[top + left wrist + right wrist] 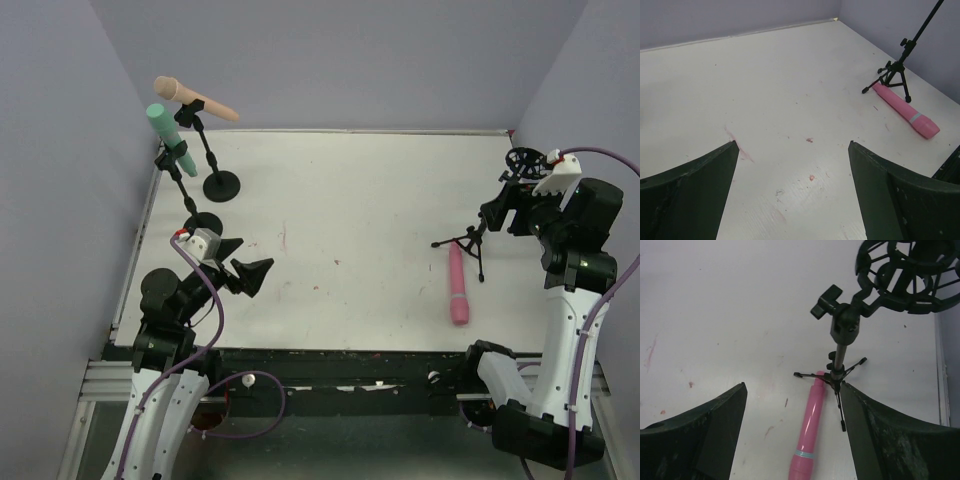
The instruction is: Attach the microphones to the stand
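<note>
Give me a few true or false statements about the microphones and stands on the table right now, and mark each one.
The pink microphone lies flat on the table. True.
The peach microphone lies on the table. False: it is clipped in a round-base stand, off the table.
Nothing is mounted on the tripod stand. True.
The left gripper holds the teal microphone. False: its jaws are open and empty; the teal microphone is mounted at the far left.
</note>
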`<state>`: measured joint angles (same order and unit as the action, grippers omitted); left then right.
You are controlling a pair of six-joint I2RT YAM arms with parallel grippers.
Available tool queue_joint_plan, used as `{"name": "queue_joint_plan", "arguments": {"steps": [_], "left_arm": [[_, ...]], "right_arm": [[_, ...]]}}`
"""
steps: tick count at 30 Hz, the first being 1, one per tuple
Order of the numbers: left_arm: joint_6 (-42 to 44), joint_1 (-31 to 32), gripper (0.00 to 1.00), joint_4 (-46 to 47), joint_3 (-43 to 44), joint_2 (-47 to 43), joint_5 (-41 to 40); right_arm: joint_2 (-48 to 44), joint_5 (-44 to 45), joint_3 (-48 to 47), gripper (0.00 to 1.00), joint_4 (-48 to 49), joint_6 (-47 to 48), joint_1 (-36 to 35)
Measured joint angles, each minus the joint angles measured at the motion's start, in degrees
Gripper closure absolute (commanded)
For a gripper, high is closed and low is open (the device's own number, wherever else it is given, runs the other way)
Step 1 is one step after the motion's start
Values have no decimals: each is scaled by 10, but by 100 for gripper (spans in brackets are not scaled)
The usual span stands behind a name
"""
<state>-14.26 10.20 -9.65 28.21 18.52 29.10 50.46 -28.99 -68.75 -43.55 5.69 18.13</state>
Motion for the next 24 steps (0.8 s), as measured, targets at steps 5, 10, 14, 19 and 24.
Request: {"name": "queue_joint_plan", "arguments": {"steps": [5, 10, 14, 19, 24], "left_arm": [[5, 3, 2, 0, 0, -21, -2], [9, 4, 2, 0, 0, -24, -2], [9, 4, 2, 0, -1, -24, -2], [10, 4, 2, 0, -2, -20, -2], [10, 4, 2, 0, -3, -12, -2]], "right_arm": [[7, 70, 47, 25, 51, -29, 3], [19, 103, 115, 32, 141, -31, 3], [46, 89, 172, 37, 224, -19, 3], [77, 70, 203, 44, 303, 4, 3], [78, 47, 210, 57, 351, 30, 3]]}}
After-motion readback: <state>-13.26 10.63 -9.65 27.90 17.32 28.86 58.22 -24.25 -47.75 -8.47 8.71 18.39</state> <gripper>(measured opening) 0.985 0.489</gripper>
